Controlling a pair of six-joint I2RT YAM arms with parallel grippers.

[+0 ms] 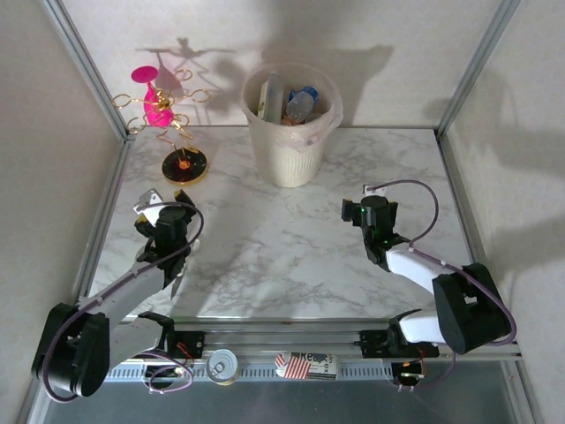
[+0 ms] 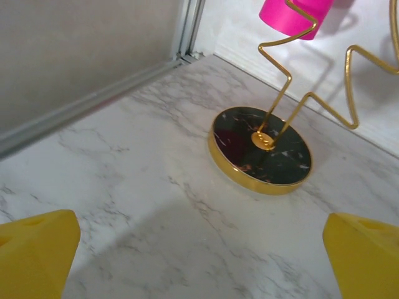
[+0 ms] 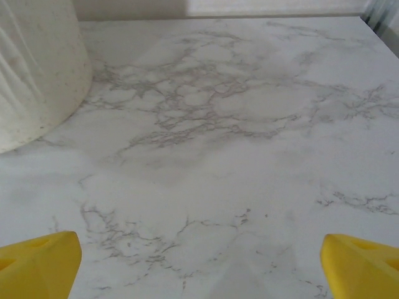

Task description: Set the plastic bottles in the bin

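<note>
The bin (image 1: 291, 146), a cream ribbed wastebasket with a plastic liner over its rim, stands at the back middle of the marble table. Several plastic bottles (image 1: 298, 104) lie inside it, among them a clear one with a blue label and a tall pale one. My left gripper (image 1: 168, 200) is open above the left side of the table with nothing between its yellow fingertips (image 2: 36, 250). On the right side my right gripper (image 1: 371, 193) is open and empty too, its fingertips (image 3: 38, 263) spread wide. The bin's wall (image 3: 37, 68) rises at the left in the right wrist view.
A pink-and-gold wire ornament stand (image 1: 163, 104) with a round black-and-gold base (image 2: 262, 149) sits at the back left, just ahead of my left gripper. A silver tin can (image 1: 222, 365) and a red-and-white labelled item (image 1: 306, 365) lie on the rail below the table's near edge. Cage walls enclose three sides.
</note>
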